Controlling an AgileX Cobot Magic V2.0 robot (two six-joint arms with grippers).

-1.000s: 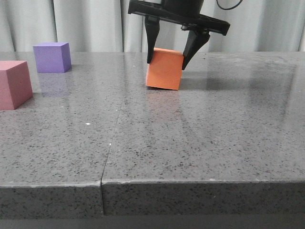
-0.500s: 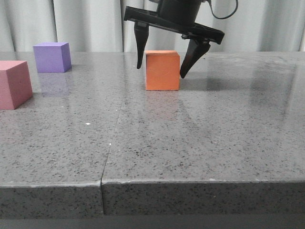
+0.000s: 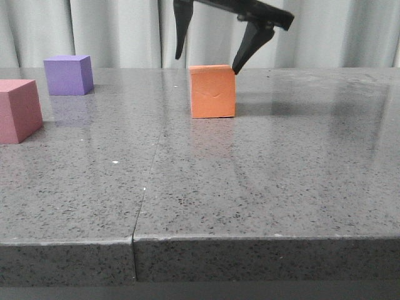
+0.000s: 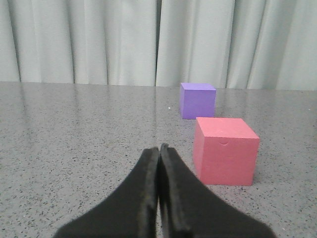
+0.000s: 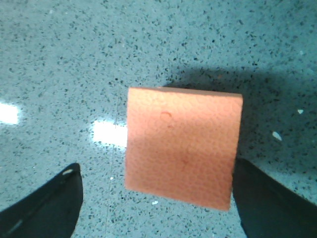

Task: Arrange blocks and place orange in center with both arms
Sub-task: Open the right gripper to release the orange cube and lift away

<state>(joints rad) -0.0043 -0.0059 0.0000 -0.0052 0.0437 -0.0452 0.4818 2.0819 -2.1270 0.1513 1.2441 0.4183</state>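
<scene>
Cut off or hidden, as I see it:
- pink cube (image 3: 19, 110): left part past the front view's edge.
- right gripper (image 3: 208, 61): body above the frame, only its fingers (image 3: 181, 28) visible.
- left gripper (image 4: 159, 151): base cropped in the wrist view.

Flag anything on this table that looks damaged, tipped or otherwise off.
Little stands out. The orange cube sits slightly tipped on the table, with a faint crease on its front face. The pink cube has a tiny dent near its top edge. The purple cube looks clean.
</scene>
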